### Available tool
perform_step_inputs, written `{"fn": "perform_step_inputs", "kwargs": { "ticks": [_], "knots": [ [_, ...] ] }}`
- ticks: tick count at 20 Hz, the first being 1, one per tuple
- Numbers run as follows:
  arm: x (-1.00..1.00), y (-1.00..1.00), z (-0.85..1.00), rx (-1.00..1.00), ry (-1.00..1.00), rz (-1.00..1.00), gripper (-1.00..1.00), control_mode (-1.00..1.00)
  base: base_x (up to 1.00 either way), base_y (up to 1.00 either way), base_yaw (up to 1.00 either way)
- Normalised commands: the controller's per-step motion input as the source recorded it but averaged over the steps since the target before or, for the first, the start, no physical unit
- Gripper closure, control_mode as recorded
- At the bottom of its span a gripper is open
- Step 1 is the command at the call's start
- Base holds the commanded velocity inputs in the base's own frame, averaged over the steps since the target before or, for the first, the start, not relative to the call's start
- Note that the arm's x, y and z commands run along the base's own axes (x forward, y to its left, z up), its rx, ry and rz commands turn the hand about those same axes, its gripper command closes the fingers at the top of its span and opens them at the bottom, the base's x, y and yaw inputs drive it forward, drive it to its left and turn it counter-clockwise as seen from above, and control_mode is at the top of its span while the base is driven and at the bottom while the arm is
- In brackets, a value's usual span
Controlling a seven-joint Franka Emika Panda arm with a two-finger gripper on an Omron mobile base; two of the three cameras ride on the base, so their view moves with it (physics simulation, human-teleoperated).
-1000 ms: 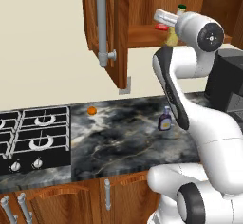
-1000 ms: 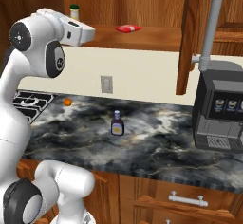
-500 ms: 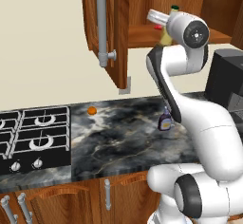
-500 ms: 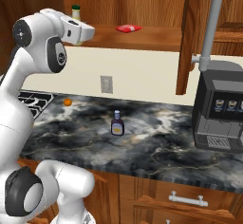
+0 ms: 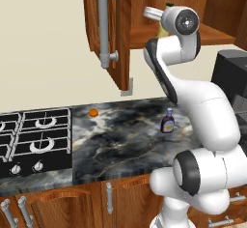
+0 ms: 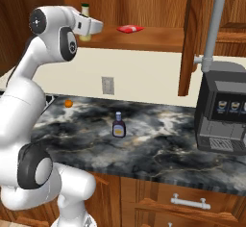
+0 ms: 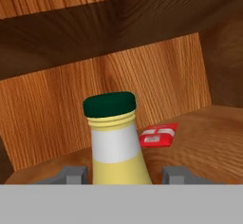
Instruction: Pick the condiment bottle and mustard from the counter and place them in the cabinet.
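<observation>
Pinching the mustard (image 7: pixel 114 142) between the gripper (image 7: pixel 118 174) fingers, holding it upright inside the open cabinet (image 6: pixel 144 38), probably so it's landing flat on the shelf near a small red packet (image 7: pixel 158 135). Still leaving the condiment bottle (image 6: pixel 118 125) standing alone on the marble counter (image 6: pixel 158 144), well apart from the orange ball (image 5: pixel 93 112) near the stove (image 5: pixel 34 135). Sitting off to the right, a dark coffee machine (image 6: pixel 223 110).
</observation>
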Motion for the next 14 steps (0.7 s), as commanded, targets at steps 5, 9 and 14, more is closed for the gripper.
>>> {"fn": "perform_step_inputs", "kwargs": {
  "ticks": [5, 9, 14],
  "knots": [
    [0.5, 0.07, -0.12, -0.12, 0.0, -0.01, 1.0, -1.0, 0.0, 0.0, 0.0],
    [0.38, 0.04, -0.1, -0.1, 0.0, 0.0, 1.0, -1.0, 0.0, 0.0, 0.0],
    [0.12, 0.0, -0.37, -0.07, 0.0, 0.0, 1.0, -1.0, 0.0, 0.0, 0.0]
  ]
}}
